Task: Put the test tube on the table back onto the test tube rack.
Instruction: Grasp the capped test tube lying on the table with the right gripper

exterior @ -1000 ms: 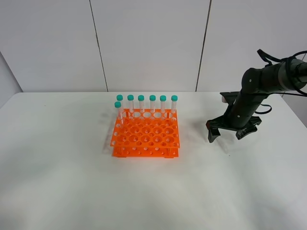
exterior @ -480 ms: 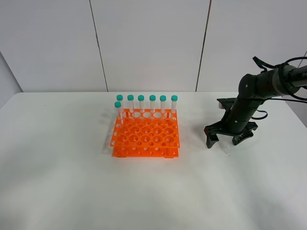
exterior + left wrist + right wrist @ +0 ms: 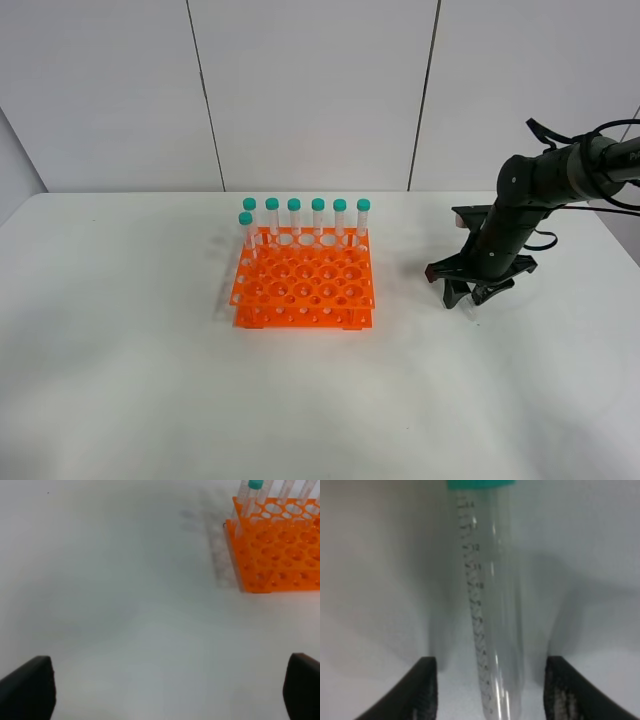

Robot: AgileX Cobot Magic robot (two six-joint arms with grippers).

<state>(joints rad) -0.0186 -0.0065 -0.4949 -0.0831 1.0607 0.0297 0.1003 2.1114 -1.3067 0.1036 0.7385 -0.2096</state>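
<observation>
Fingers [image 3: 422,690] straddle the test tube [image 3: 492,605], not touching.

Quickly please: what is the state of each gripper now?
Left gripper: open, holding nothing.
Right gripper: partly open and closing, fingers on either side of the test tube, not touching it.

The orange test tube rack [image 3: 276,555] stands on the white table [image 3: 125,610].

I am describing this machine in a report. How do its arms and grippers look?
The right arm is matte black, with rounded joints and loose black cables. The right gripper has two dark, rough-textured fingers. Of the left gripper, only two black fingertips show.
</observation>
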